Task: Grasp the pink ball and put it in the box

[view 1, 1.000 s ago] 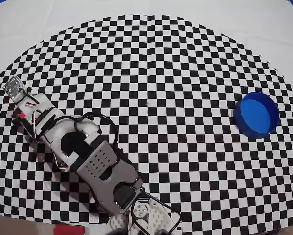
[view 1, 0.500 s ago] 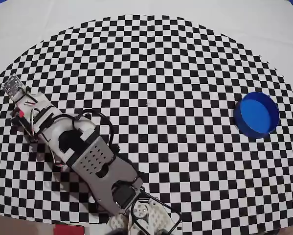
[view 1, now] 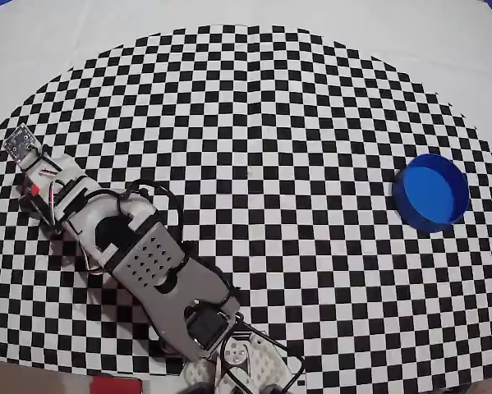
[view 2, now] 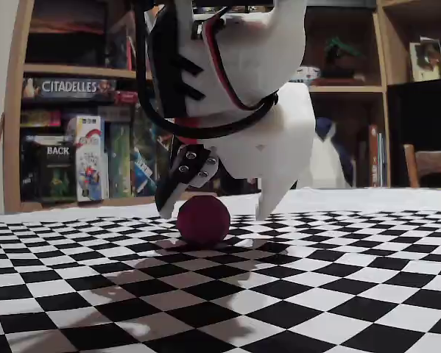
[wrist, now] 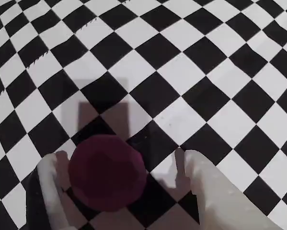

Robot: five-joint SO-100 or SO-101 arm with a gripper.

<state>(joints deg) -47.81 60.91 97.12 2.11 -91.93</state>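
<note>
Pink ball (view 2: 203,219) is seen resting on the checkered counter (view 2: 316,294) between the spread fingers (wrist: 52,184), nearer one finger, not yet clamped. Judged light, smooth, prone to rolling; it is best pinched across its widest middle. Box (view 1: 430,192) sits well apart.

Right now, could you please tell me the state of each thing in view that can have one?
Ball: resting on the checkered cloth, between the fingers, nearer one of them, not lifted.
Hand: open, lowered around the ball.
Box: upright, open-topped, empty, far from the hand in the overhead view.
</note>
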